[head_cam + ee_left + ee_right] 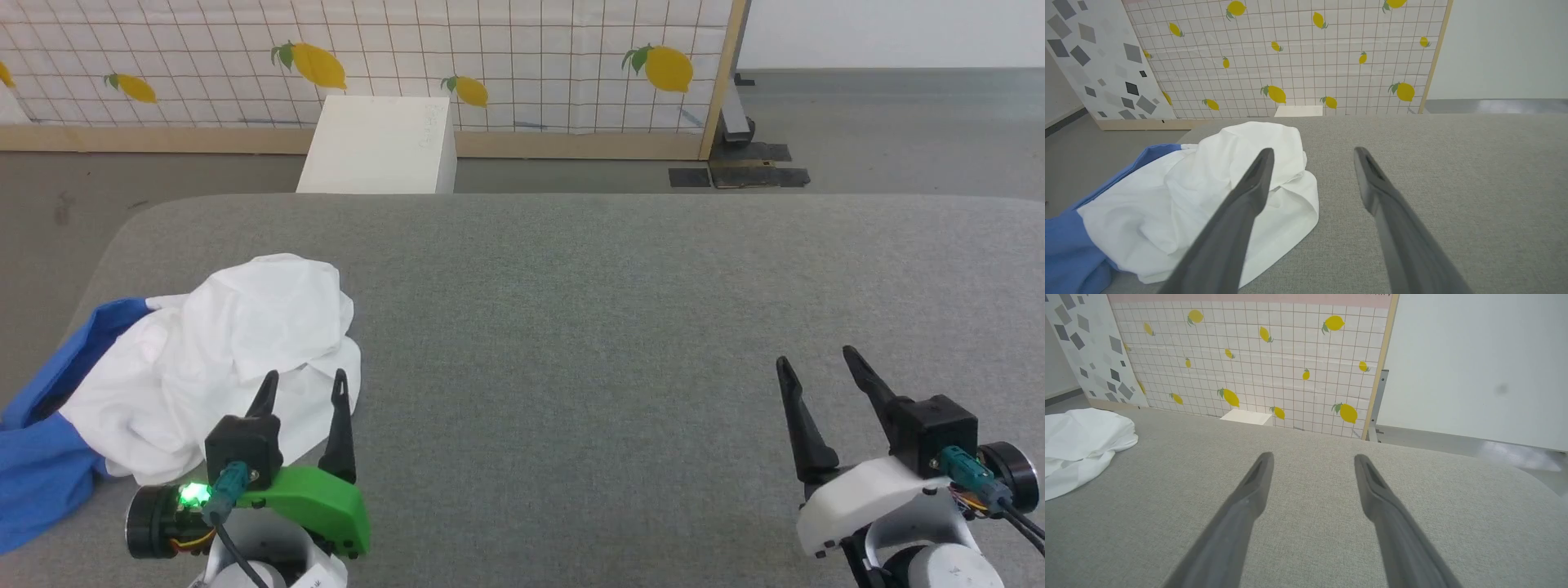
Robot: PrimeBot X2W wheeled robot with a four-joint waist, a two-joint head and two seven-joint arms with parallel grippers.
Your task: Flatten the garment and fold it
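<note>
The garment (237, 343) lies crumpled in a heap at the table's left end, white body bunched up, with blue cloth (41, 465) trailing over the left edge. My left gripper (306, 376) stands open at the heap's near right edge, and its fingers hold nothing. In the left wrist view the garment (1167, 204) lies under and left of the left gripper (1313, 150). My right gripper (816, 357) is far off at the lower right, its fingers apart over bare table. The right wrist view has the right gripper (1313, 456) open and the garment (1081, 437) at the far left.
The grey padded table (612, 327) stretches wide between the two grippers. Beyond its far edge stand a white box (380, 147) on the floor and a lemon-print grid panel (490, 57) in a wooden frame.
</note>
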